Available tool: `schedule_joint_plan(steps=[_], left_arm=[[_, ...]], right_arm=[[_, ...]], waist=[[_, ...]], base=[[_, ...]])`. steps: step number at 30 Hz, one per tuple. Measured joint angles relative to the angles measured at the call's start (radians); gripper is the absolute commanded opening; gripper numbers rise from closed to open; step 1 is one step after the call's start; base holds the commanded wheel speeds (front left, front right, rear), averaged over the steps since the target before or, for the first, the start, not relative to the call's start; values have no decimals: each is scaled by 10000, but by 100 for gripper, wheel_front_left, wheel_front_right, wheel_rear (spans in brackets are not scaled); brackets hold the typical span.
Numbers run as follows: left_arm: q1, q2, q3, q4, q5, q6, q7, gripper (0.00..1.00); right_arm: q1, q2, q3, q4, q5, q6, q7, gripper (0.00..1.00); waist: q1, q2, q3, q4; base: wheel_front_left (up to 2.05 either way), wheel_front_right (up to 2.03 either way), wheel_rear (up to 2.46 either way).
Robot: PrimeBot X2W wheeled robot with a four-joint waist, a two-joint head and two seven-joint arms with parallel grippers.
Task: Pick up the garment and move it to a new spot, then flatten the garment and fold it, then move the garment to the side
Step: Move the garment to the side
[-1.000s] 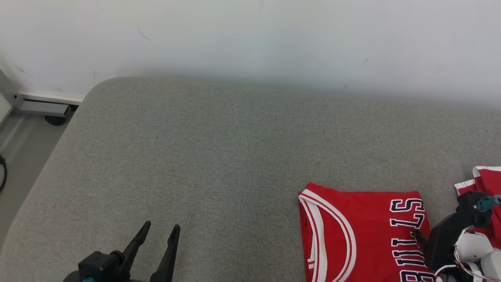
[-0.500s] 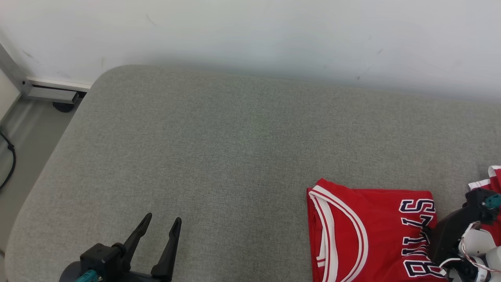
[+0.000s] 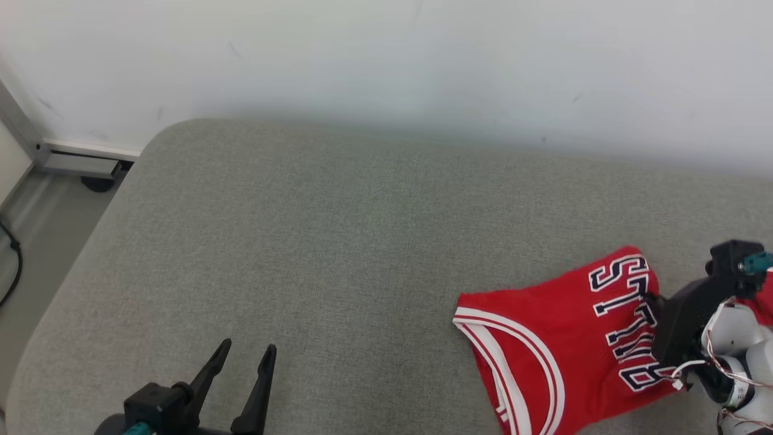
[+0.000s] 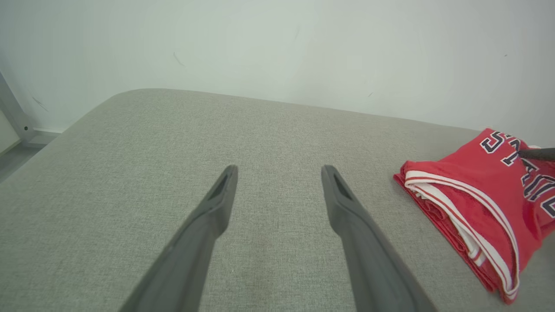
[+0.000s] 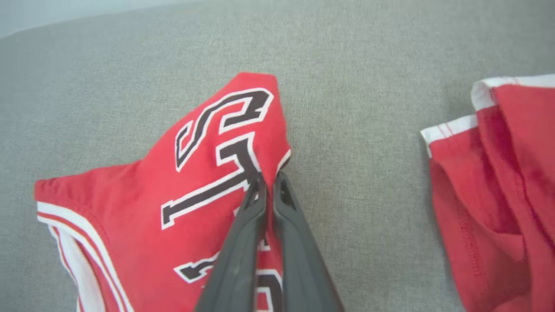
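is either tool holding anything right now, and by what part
The right tool is shut on the folded red jersey, pinching its edge beside the lettering. The left tool is open, holding nothing.

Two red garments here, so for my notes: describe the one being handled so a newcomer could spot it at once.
On the grey cushion, look toward the robot's right side, where the right gripper is shut on a folded red jersey. Unlike the red garment beside it, it shows dark, white-edged lettering.

Two red garments: jersey (image 3: pixel 543 338), and second garment (image 5: pixel 498 182) at three o'clock. Two grippers: left gripper (image 3: pixel 249 345), right gripper (image 5: pixel 270 177). One grey cushion (image 3: pixel 362 241).
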Motion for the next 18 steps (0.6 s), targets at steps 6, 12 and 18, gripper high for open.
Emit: schedule_joint_plan(steps=[6,12,18], left_arm=[[191,-12,19,10,-77,15,-44,100],[351,-29,-23,-35,-79,40,-88,100],[351,-27,-23,-69,-81,40,-90,100]], right_arm=[[-18,-451,-244,-1020,-63,-111,297,0],[-18,-968,-955,-1595,-59,-560,686,0],[18,-1177,-1296,-2234,-56,-767,1072,0]], waist=[[0,0,-229,-230],[0,0,-348,-441],[0,0,-338,-535]], base=[[0,0,0],[0,0,0],[0,0,0]])
